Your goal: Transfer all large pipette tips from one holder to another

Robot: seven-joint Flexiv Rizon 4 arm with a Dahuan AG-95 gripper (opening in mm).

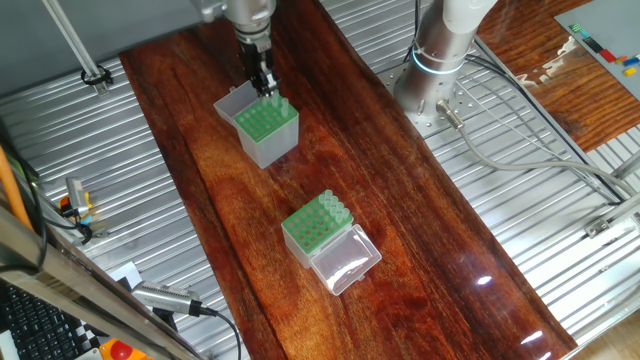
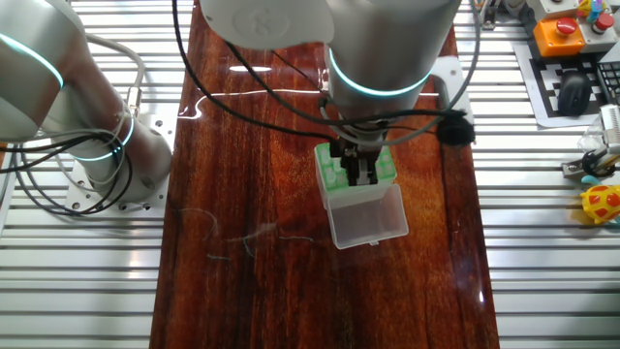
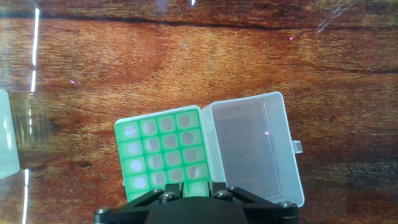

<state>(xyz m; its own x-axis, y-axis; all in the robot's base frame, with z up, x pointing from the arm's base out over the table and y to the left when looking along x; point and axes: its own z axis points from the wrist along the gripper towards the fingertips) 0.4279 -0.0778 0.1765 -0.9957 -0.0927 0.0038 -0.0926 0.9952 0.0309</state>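
The taller grey-sided holder [image 1: 268,135] with a green hole-dotted top stands at the far end of the wooden board. It also shows in the other fixed view [image 2: 332,170] and the hand view [image 3: 161,155], with a clear lid [image 3: 252,146] open beside it. My gripper [image 1: 264,85] is right above its far edge; the fingers [image 3: 163,190] stand slightly apart over the farthest row of holes. Pale rounds show in its holes. The shorter green-topped box [image 1: 308,235] with a big clear lid [image 1: 345,262] stands nearer the camera, and large pipette tips [image 1: 332,210] stand along one edge.
The robot base [image 1: 440,50] is bolted to the ribbed metal table right of the board, with cables [image 1: 520,150] trailing from it. A pale box edge [image 3: 5,134] shows at the left of the hand view. Controllers and toys [image 2: 601,194] lie at the table's side.
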